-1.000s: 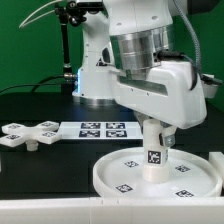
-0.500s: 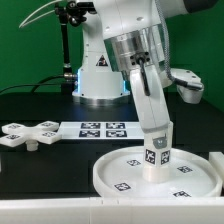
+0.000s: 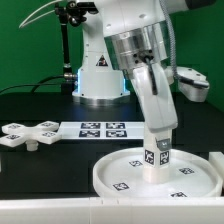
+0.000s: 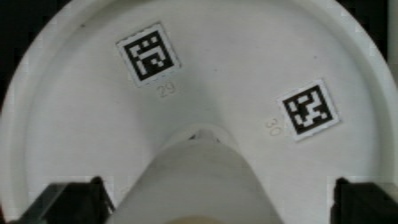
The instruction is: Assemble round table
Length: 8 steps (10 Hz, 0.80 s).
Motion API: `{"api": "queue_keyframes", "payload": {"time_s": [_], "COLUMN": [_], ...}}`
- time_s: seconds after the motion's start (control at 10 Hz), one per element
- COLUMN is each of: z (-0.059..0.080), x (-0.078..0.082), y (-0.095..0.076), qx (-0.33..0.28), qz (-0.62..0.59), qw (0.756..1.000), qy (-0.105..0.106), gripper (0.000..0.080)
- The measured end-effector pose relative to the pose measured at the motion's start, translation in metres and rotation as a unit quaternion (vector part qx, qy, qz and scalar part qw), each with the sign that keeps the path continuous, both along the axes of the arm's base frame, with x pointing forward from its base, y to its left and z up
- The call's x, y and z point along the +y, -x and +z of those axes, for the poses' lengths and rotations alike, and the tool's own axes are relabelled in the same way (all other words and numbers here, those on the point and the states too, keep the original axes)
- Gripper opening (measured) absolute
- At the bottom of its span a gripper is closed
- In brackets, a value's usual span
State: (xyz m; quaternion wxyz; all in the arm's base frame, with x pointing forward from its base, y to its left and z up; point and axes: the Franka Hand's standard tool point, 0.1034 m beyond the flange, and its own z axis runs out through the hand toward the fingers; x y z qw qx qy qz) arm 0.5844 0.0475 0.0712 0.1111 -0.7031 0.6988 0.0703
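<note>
The leg (image 3: 155,162) stands upright at the middle of the disc (image 3: 105,175), with the end effector (image 3: 158,147) spread open around it.
In the exterior view the disc lies on the black worktop (image 3: 40,165) at the lower right of the frame. The tagged leg stands on it, and the arm reaches down from the top. The wrist view shows both fingers (image 4: 80,198) clear of the leg's sides with gaps between, so nothing is grasped. The cross base (image 3: 25,133) lies at the left edge, well apart from the disc and just beside the marker board (image 3: 100,128).
</note>
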Motion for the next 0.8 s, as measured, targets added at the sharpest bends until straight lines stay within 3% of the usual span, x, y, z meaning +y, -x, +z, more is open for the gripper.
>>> {"api": "queue_keyframes", "payload": {"time_s": [0.4,0.6,0.8], "z": [-0.001,0.005,0.014], "x": [0.000,0.009,0.016], "y": [0.000,-0.001,0.004], "qx": [-0.037,-0.044,-0.058], "qz": [0.149,0.290,0.435], "qw": [0.988,0.955,0.898], "qy": [0.011,0.040,0.043], "gripper": [0.0649,0.0649,0.0649]}}
